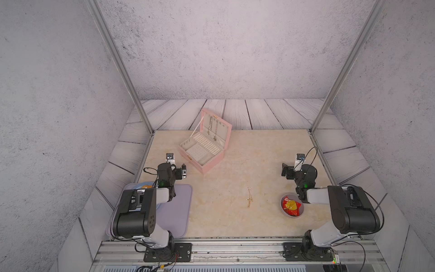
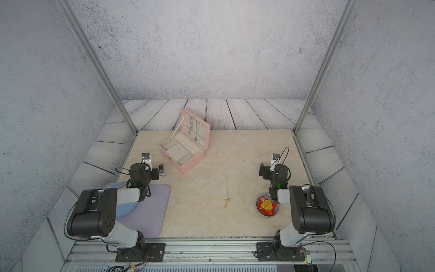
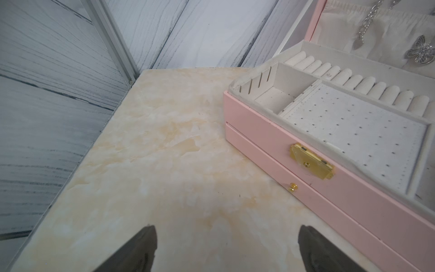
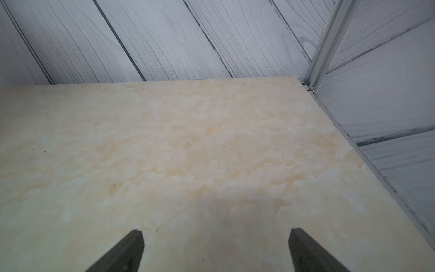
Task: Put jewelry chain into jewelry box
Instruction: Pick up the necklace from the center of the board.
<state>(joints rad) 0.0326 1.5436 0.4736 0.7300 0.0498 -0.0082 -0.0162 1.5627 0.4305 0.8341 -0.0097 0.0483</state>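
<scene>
The thin gold jewelry chain (image 1: 248,197) (image 2: 227,197) lies stretched out on the marble tabletop, right of centre and near the front. The pink jewelry box (image 1: 211,162) (image 2: 191,163) stands open at the back, left of centre, lid upright, cream lining showing. My left gripper (image 1: 183,171) (image 2: 161,171) hovers open just left of the box's front corner. In the left wrist view its jaws (image 3: 227,229) are wide apart over bare table, with the box wall (image 3: 270,131) beside them. My right gripper (image 1: 285,170) (image 4: 216,230) is open over bare table at the right, well behind the chain.
Two silvery chains (image 1: 213,128) hang inside the lid, one with a butterfly pendant (image 3: 421,50). A purple mat (image 1: 174,212) with a blue plate (image 1: 143,186) lies under the left arm. A grey bowl (image 1: 302,213) holding a red and yellow packet sits by the right arm.
</scene>
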